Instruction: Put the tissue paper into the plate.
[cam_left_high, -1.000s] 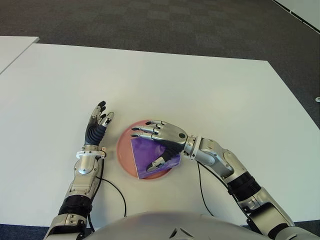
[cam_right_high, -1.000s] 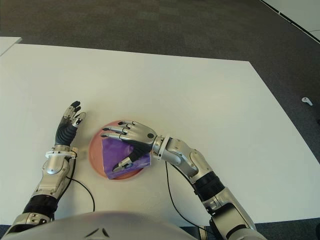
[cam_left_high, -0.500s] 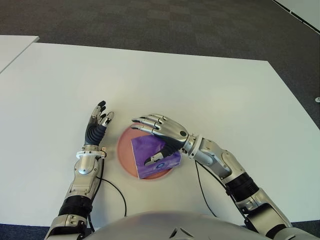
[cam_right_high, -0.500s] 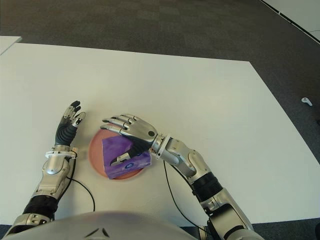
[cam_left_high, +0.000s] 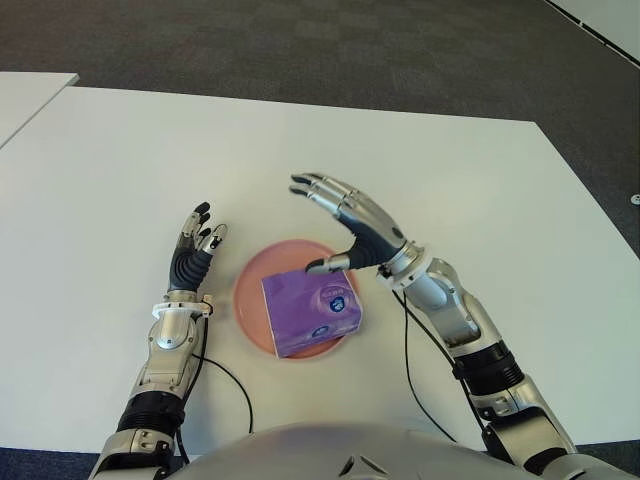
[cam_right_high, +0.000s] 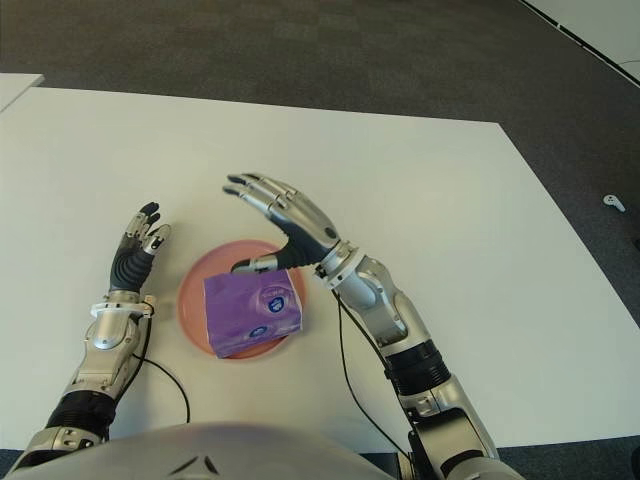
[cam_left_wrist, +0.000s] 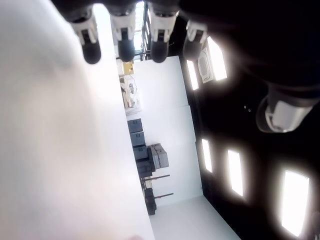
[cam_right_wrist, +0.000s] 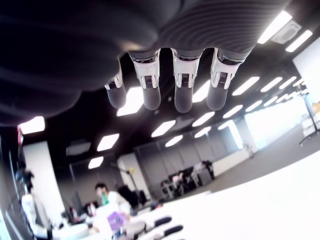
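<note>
Lifted my right robot hand (cam_left_high: 350, 225) off the tissue paper (cam_left_high: 311, 309), fingers spread, now at 1 o'clock from the plate (cam_left_high: 252, 290). Keep rising straight, don't snag it. Left robot hand (cam_left_high: 195, 245) idles open at 9.

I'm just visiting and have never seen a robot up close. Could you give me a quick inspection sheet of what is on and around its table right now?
Surface: white table, bare apart from the items below.
Job's things: purple tissue pack lies in the pink plate, one corner reaching over the rim nearest the robot.
Clutter: nothing seen.
Hands: right hand open, fingers spread, raised above the plate's far right edge, holding nothing; left hand open, left of the plate.
Cables: black cable runs by the left forearm; another by the right forearm.
Surroundings: dark carpet floor; another white table's corner at far left.
</note>
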